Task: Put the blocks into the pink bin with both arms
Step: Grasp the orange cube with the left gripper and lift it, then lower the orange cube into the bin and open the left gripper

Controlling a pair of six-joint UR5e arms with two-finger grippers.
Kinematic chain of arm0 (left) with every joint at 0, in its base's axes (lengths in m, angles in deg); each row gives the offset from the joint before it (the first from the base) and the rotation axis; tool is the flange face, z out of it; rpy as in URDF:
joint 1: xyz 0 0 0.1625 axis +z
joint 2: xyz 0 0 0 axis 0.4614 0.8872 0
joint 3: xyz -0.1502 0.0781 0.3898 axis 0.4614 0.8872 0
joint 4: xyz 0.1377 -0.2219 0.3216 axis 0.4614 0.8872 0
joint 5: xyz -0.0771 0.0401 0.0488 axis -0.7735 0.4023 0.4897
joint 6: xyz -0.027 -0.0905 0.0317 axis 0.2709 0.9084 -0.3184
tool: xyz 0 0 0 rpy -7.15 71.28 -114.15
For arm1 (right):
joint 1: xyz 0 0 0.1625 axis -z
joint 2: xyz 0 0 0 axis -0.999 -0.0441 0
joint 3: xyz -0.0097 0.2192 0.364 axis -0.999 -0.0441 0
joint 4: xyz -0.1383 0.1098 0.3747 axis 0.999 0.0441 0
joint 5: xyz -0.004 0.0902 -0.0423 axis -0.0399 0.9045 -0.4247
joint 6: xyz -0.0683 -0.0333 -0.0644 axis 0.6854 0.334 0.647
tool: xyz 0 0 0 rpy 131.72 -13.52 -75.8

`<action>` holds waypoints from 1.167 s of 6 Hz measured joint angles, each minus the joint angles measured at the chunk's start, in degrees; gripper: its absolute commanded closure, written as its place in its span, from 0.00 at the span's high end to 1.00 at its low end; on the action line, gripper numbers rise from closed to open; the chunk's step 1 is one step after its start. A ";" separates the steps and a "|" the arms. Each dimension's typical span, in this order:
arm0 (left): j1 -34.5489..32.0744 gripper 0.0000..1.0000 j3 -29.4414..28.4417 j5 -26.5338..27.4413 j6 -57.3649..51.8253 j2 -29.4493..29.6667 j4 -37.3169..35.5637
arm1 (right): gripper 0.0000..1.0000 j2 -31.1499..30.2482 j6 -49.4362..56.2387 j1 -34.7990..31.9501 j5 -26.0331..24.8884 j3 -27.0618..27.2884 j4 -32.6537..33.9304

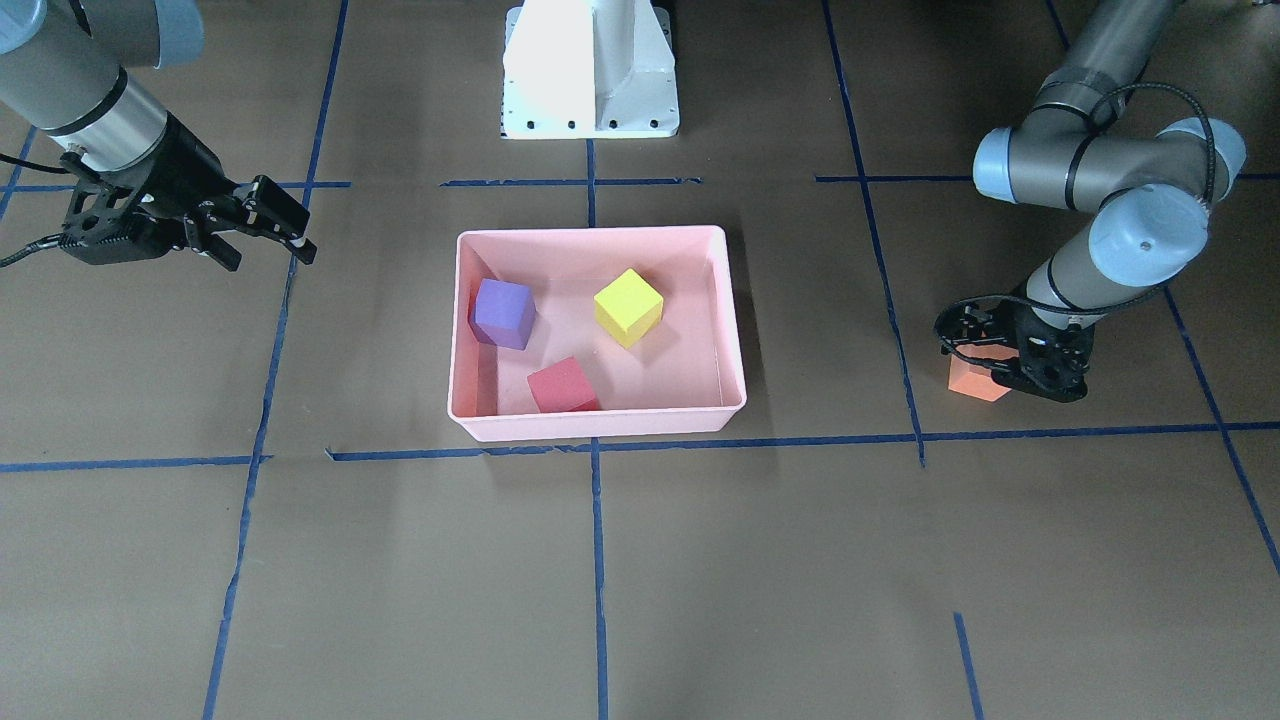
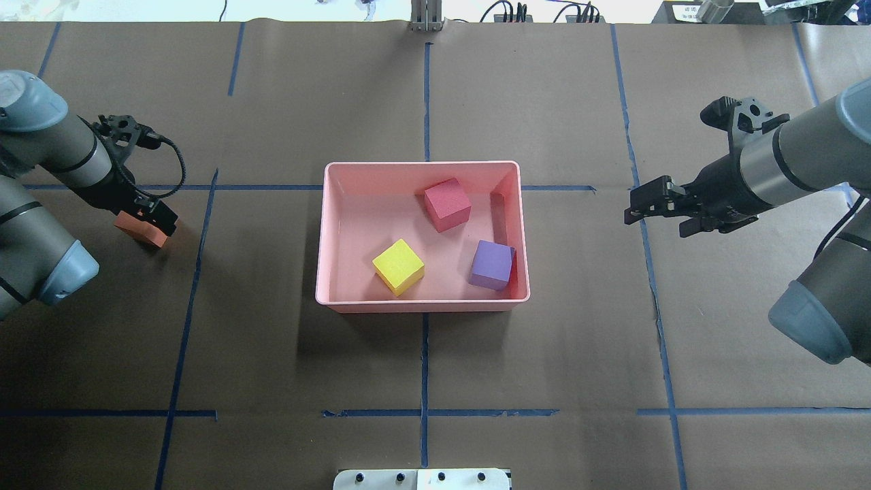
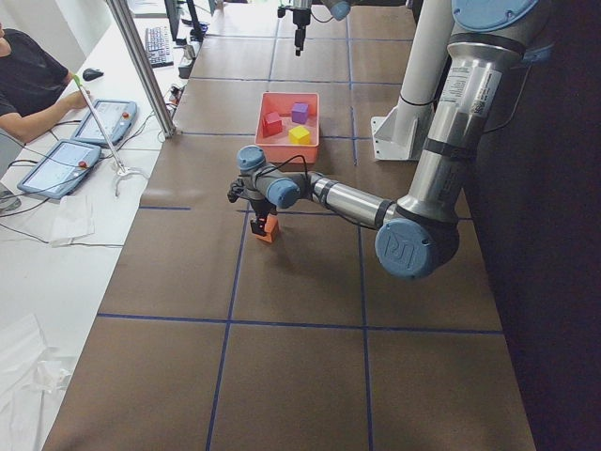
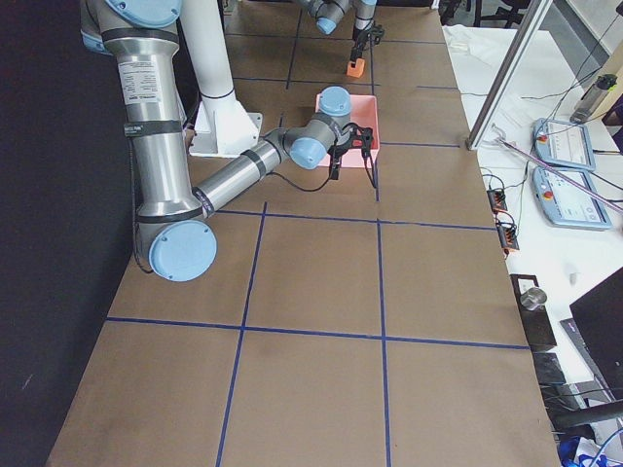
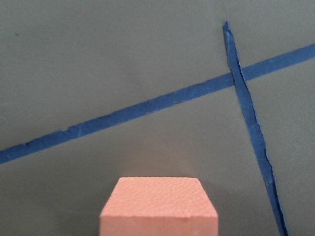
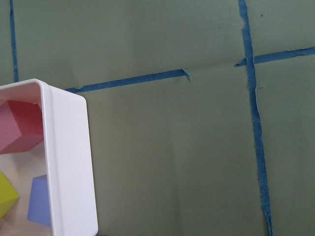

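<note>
Orange cube [image 1: 968,386] beneath open left gripper [image 1: 990,370] — right gripper [image 1: 268,252] fingers apart, holding nothing, apart from pink bin [image 1: 600,425]

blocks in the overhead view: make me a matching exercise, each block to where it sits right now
Blocks:
1. purple block
2. red-pink block
3. yellow block
4. orange block

Places:
a. on the table outside the pink bin, beneath the left gripper
b. in the bin, closest to its far wall
c. in the bin, near corner on the robot's right
d. in the bin by the near wall, left of the purple block

Pairs: 1-c, 2-b, 3-d, 4-a
</note>
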 measured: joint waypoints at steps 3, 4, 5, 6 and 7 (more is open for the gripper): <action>1.46 0.00 -1.47 1.51 0.51 1.00 2.45 | 1.00 0.02 0.00 0.06 -0.04 0.03 0.00; 0.94 0.00 1.88 -0.22 0.77 1.41 1.43 | 1.00 0.04 0.00 0.06 -0.02 0.10 0.00; 0.37 0.01 5.87 -3.17 4.17 2.90 0.27 | 1.00 -0.01 0.00 -0.05 0.02 0.15 0.00; 0.37 0.02 9.04 -5.36 13.50 6.86 -0.13 | 1.00 -0.24 0.03 -0.16 0.06 0.17 0.00; 2.21 0.05 10.33 -6.21 24.38 12.05 -0.07 | 1.00 -0.63 0.15 -0.32 0.08 0.17 0.00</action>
